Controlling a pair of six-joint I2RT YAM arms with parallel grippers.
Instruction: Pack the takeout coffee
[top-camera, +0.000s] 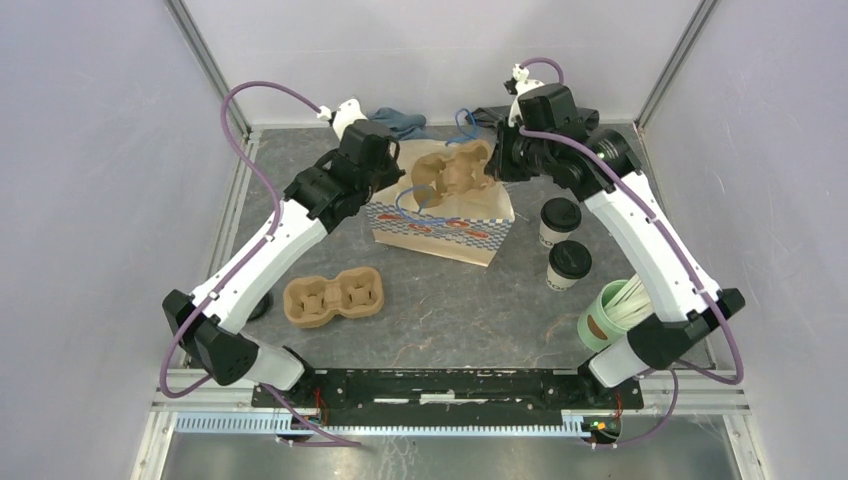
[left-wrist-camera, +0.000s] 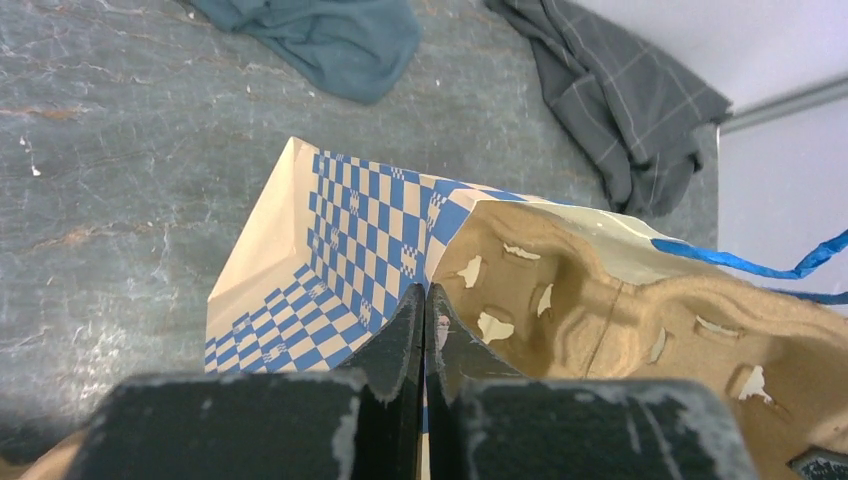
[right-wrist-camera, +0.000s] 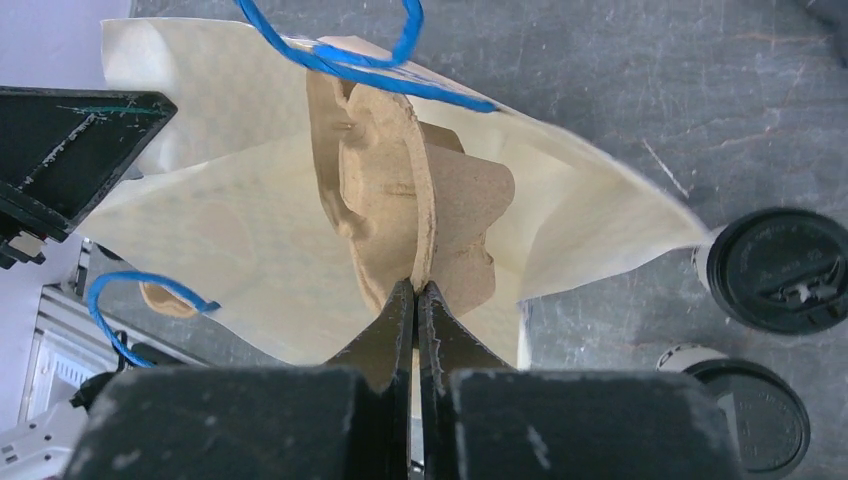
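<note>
Left claw (left-wrist-camera: 425, 300) is pinched shut on the bag (left-wrist-camera: 340, 230) rim, right claw (right-wrist-camera: 415, 292) clamped on the carrier (right-wrist-camera: 400, 180) in its mouth; both takeout coffees (top-camera: 559, 221) stand upright on the counter (top-camera: 440, 300) just right of the bag, nearer the right arm

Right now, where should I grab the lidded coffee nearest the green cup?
I'd take the coffee by its white paper wall under the black lid, coming from the bag side: it stands upright, the other lidded cup stands close behind, the green cup in front.
</note>
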